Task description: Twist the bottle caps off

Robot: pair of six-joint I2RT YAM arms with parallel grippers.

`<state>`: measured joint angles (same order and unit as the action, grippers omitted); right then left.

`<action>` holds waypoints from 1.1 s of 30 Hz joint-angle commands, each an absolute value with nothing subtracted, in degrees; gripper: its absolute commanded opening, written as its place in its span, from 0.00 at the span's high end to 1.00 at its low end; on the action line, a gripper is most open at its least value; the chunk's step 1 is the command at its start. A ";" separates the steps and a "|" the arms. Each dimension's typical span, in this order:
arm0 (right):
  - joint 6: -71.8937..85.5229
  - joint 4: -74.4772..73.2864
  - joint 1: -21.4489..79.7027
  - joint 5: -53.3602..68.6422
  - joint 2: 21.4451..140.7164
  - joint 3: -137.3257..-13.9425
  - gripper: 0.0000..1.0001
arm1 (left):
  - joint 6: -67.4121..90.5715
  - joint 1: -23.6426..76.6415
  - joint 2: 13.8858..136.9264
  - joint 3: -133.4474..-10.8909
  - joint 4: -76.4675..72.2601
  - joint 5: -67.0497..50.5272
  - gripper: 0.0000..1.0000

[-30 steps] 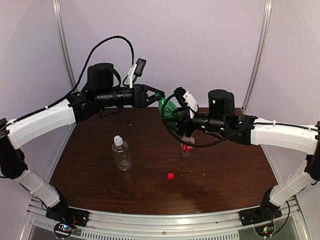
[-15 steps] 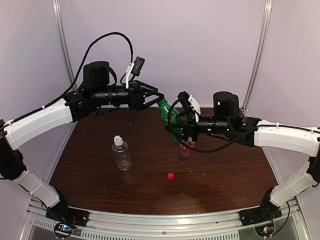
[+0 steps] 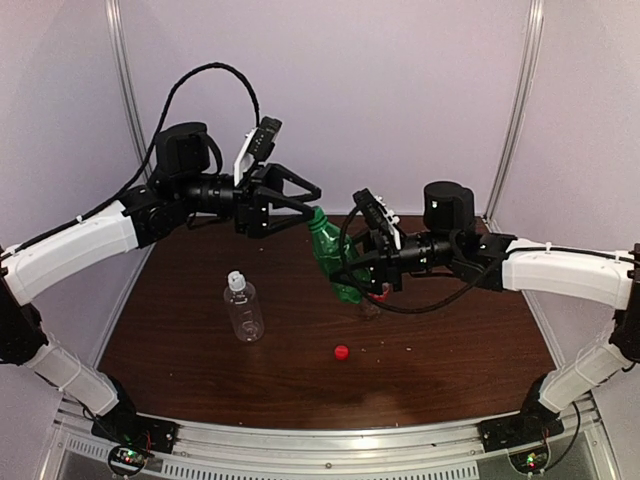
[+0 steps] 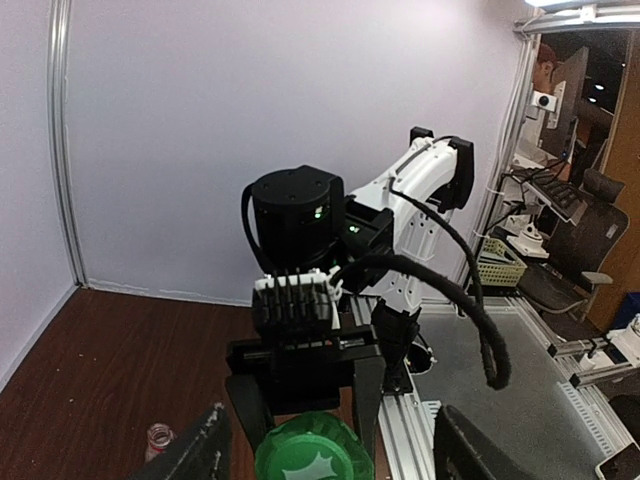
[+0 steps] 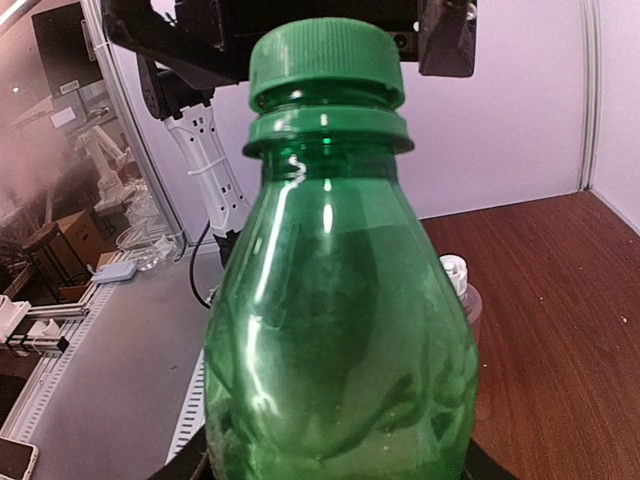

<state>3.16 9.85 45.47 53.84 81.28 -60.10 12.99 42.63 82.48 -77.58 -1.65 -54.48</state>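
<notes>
My right gripper is shut on the body of the green bottle, holding it tilted above the table. Its green cap sits on the neck. My left gripper is open around that green cap, with its fingers well apart on either side and not touching it. A wider clear bottle with a white cap stands upright at centre-left. A red cap lies loose on the table. The red-label bottle stands capless, mostly hidden behind the right gripper.
The brown table is bounded by white walls at the back and sides and by a metal rail at the near edge. Black cables loop over both arms.
My left gripper has opened off the green cap and drawn back slightly to the left. The right gripper has moved the green bottle and tilted it further.
</notes>
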 commanded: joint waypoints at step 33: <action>3.99 11.24 45.80 26.66 80.82 -61.35 0.47 | 27.66 45.25 84.76 -79.32 -1.61 -25.59 0.80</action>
